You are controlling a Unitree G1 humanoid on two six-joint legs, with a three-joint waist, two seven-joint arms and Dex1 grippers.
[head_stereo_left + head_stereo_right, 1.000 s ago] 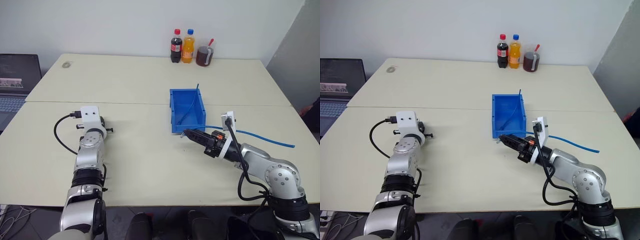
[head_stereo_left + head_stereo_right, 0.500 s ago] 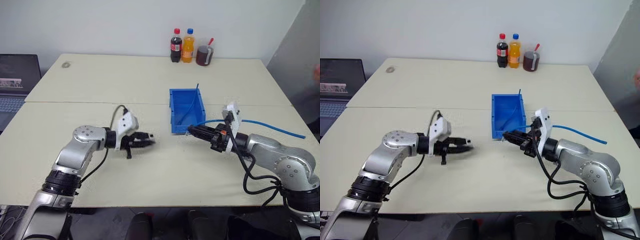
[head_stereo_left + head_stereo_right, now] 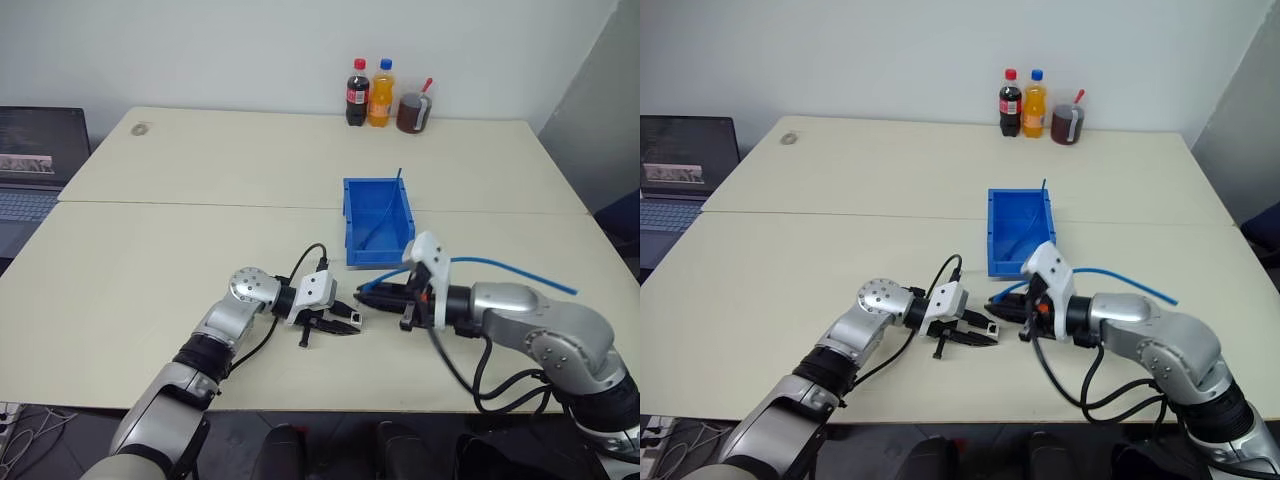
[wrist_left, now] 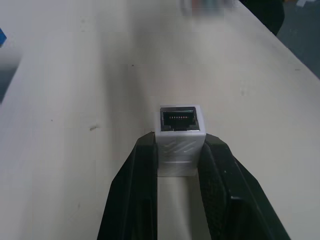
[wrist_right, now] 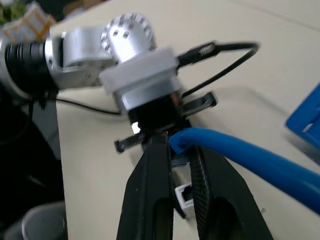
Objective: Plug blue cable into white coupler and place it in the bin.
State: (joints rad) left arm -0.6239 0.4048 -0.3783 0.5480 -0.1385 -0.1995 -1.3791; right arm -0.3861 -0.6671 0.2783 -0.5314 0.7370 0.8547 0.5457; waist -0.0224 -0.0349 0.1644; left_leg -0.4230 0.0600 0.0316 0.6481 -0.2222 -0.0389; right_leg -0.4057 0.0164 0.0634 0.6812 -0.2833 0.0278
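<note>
Near the front edge of the tabletop [image 3: 120, 300], two robot grippers face each other tip to tip, almost touching. The left gripper [image 3: 345, 323] has its two black fingers [image 4: 132, 200] pinched narrow on the white coupler [image 4: 178, 135], whose open socket faces outward toward the other arm. The right gripper [image 3: 372, 293] has its fingers closed tight on the blue cable [image 3: 500, 266] near its tip; the plug itself is hidden behind the fingers, so its exact alignment with the socket cannot be told. From that grip the cable arcs back over the right arm and trails off toward the right edge of the tabletop. This looks like the mating step: both parts are in hand and brought close, but not yet joined. The next move likely calls for lining the plug squarely with the socket and pushing it straight in until seated, then carrying the pair to the bin. Just behind the grippers, at the middle of the tabletop, sits one open blue bin [image 3: 352, 235], with a second thin blue cable [image 3: 390, 205] leaning up out of it. At the far edge stand two drink bottles [image 3: 356, 93] and one cup of dark drink [image 3: 411, 110]. One laptop [image 3: 35, 160] sits off the left edge.
</note>
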